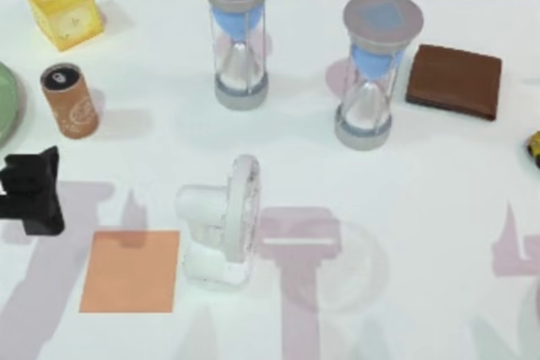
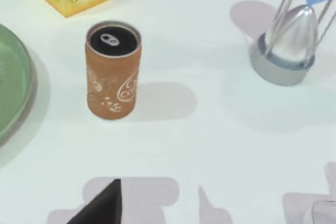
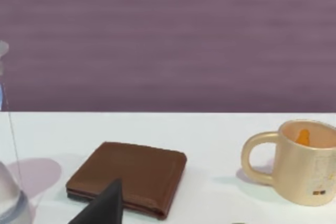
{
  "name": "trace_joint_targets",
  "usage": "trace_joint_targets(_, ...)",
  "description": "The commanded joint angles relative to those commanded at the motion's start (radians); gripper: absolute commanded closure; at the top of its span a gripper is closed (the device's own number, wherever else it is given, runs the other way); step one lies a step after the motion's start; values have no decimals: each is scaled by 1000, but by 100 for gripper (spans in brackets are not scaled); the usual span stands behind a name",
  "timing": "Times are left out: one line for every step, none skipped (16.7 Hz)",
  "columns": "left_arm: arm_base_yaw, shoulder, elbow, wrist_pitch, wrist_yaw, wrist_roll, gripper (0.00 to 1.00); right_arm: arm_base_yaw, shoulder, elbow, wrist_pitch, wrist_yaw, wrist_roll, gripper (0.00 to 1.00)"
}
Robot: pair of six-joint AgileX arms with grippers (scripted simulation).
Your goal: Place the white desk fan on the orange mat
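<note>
The white desk fan point(image 1: 224, 225) stands upright near the middle of the table, its round grille facing the top view's right. The orange mat point(image 1: 131, 270) lies flat just to its left, with a narrow gap between them. My left gripper point(image 1: 35, 191) hovers open at the table's left edge, above and left of the mat, with nothing in it. In the left wrist view one dark fingertip point(image 2: 107, 203) shows, and a corner of the fan point(image 2: 325, 213) sits far to the side. The right arm is outside the top view; its wrist view shows one dark fingertip point(image 3: 107, 205) over the brown wallet point(image 3: 131, 177).
A yellow cube point(image 1: 65, 10), an orange can point(image 1: 70, 100) and a green plate point(image 1: 5, 103) sit at the back left. Two blue-and-grey hourglasses point(image 1: 238, 31) point(image 1: 377, 69) stand behind the fan. The wallet point(image 1: 454, 80) lies at the back right, with a cream mug point(image 3: 304, 161) to its right.
</note>
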Motion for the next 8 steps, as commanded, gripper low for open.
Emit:
trace_joint_targets(-33, 97, 91, -68, 0, -27, 0, 0, 0, 0, 0, 0, 0, 0)
trace_joint_targets(-67, 196, 184, -138, 0, -54, 0, 0, 0, 0, 0, 0, 0, 0)
trace_joint_targets(-101, 298, 279, -208, 1, -82, 0, 0, 0, 0, 0, 0, 0, 0)
trace_joint_targets(-136, 401, 376, -279, 1, -111, 0, 0, 0, 0, 0, 0, 0, 0)
trace_joint_targets(-171, 505, 472, -348, 2, -139, 0, 0, 0, 0, 0, 0, 0, 0)
trace_joint_targets(-205, 608, 568, -417, 2, -167, 0, 0, 0, 0, 0, 0, 0, 0)
trace_joint_targets(-238, 709, 663, -484, 3, -194, 0, 0, 0, 0, 0, 0, 0, 0)
trace_joint_targets(-270, 807, 755, -550, 3, -220, 0, 0, 0, 0, 0, 0, 0, 0)
